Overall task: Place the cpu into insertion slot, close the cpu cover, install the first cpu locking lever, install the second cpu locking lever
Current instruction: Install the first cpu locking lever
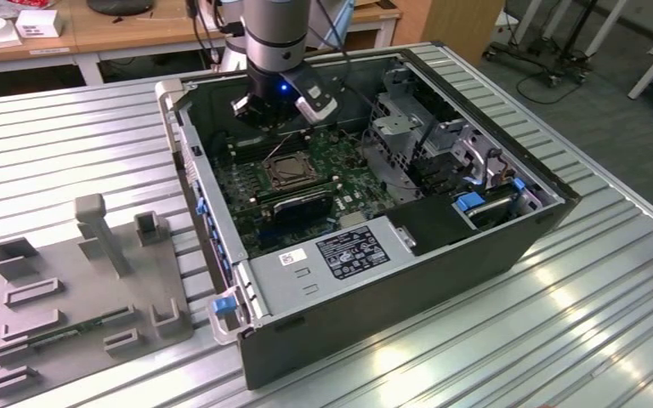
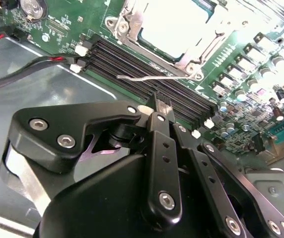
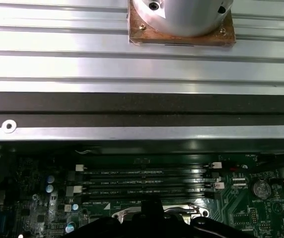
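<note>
Silvery cpu (image 2: 174, 22) in insertion slot (image 1: 268, 172)

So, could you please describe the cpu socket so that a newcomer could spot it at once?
Look inside the open black computer case on the ribbed metal table, at the green motherboard lying on its floor. Near the board's middle sits the insertion slot, a square socket with a silvery metal frame. Its neighbours, the memory slots, are long, narrow and black.

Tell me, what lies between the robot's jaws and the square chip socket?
In the second wrist view, rows of long black memory slots fill that stretch, with a thin metal lever slanting across them from the socket's corner.
</note>
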Robot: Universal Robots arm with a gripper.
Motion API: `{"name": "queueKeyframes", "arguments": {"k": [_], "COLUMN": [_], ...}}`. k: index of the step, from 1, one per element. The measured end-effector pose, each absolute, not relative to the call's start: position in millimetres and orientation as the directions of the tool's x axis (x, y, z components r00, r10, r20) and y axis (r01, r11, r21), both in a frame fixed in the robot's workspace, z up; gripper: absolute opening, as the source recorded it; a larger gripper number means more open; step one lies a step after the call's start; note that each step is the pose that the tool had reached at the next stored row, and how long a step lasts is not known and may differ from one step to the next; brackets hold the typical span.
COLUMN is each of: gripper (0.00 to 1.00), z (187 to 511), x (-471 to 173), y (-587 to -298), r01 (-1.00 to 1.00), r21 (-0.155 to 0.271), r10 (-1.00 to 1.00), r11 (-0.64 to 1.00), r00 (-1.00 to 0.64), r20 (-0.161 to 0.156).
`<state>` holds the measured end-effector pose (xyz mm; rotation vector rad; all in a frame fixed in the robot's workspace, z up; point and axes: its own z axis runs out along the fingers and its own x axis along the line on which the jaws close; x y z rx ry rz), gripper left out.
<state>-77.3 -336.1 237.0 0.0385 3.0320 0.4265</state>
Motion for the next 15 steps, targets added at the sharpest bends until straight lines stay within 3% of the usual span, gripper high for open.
{"name": "queueKeyframes", "arguments": {"k": [15], "gripper": [0.11], "z": [230.7], "x": [-72.4], "y": [-336.1], "r01": [0.014], "r21": [0.278], "r10": [0.036], "r11": [0.96], "r00": [-0.997], "r20": [-0.075]}}
